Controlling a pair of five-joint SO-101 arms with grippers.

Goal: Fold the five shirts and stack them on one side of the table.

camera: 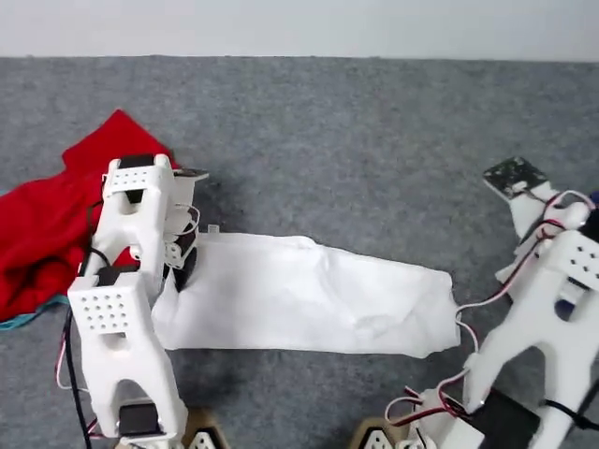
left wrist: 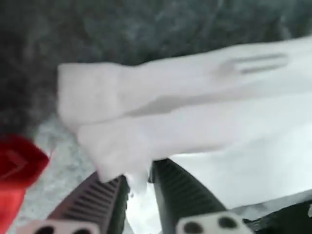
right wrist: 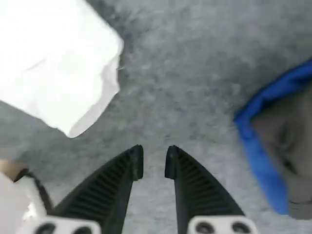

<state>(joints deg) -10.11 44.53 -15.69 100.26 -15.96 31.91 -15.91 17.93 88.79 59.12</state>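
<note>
My left tool (left wrist: 139,174) is pinched onto the end of the white shirt (camera: 309,295), with a bit of its edge caught between the jaws. The shirt lies across the middle of the desk (camera: 374,140) as one long band that looks already folded lengthwise. My right tool (right wrist: 153,162) hangs over bare desk just off the shirt's other end, its jaws a little apart and holding nothing.

I judge I am partway through folding this one: the narrowing is done and the crosswise fold comes next. That calls for lifting the pinched end clear and carrying it over towards the far end, keeping the layers together so the band does not open. The right tool may have to pin its end down.

A red shirt (camera: 47,224) lies rumpled beside my left arm, and a blue-trimmed garment (right wrist: 263,146) sits near the right tool. The red one is not folded yet.
</note>
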